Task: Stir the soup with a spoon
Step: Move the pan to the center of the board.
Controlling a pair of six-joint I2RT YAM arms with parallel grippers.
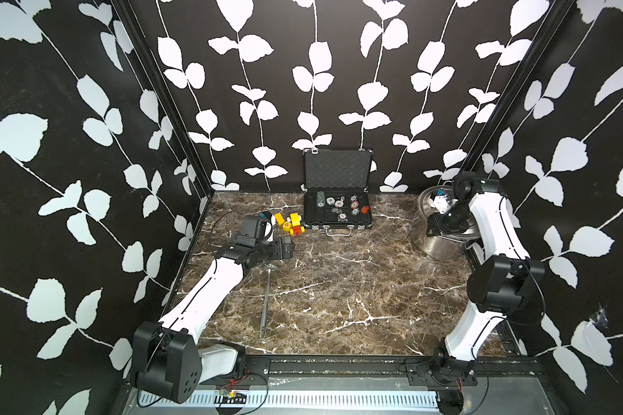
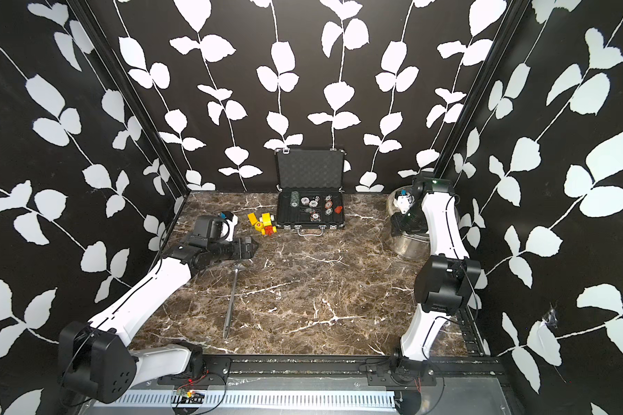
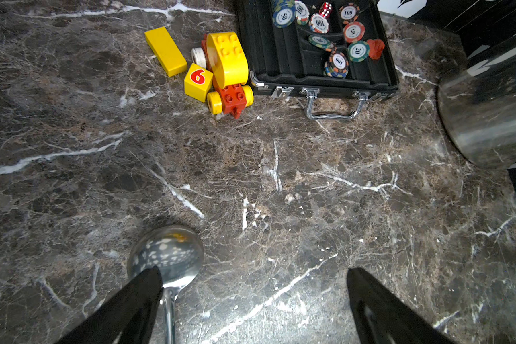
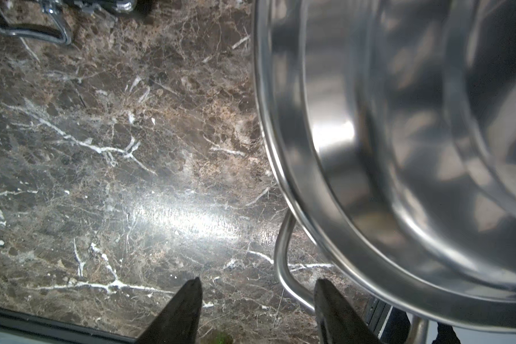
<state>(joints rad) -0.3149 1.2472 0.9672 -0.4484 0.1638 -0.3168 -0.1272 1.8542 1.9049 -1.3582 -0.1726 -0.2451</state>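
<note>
Spoon: the spoon (image 1: 267, 301) lies flat on the marble table (image 1: 339, 287), round bowl toward the back and thin handle running toward the front edge. Nothing holds it.
Pot: the pot (image 1: 441, 248) stands in the far right corner, well apart from the spoon. The right wrist view shows only bare shiny steel (no liquid that I can make out).
Left gripper: the left gripper (image 3: 252, 271) hangs just over the spoon's bowl with its jaws spread wide and empty. One finger (image 3: 137, 297) crosses the edge of the bowl, and the spoon's neck sits off to that side but still between the jaws.
Right gripper: the right gripper (image 4: 258, 281) is parted and clamps nothing. The pot's loop handle (image 4: 280, 262) sits just beside one finger.
Risk: from here, I reckon the left jaws would close on air or nudge the bowl sideways. The thin handle lies flush on hard stone and looks apt to roll or skid. A lopsided pinch on the loop handle could tip or drag the pot.
Left arm: low and stretched forward, wrist bent, gripper near level over the table.
Right arm: raised high, elbow up, wrist folded down over the pot.
Around: toy blocks (image 3: 221, 71) and an open chip case (image 3: 316, 80) sit at the back.
</note>
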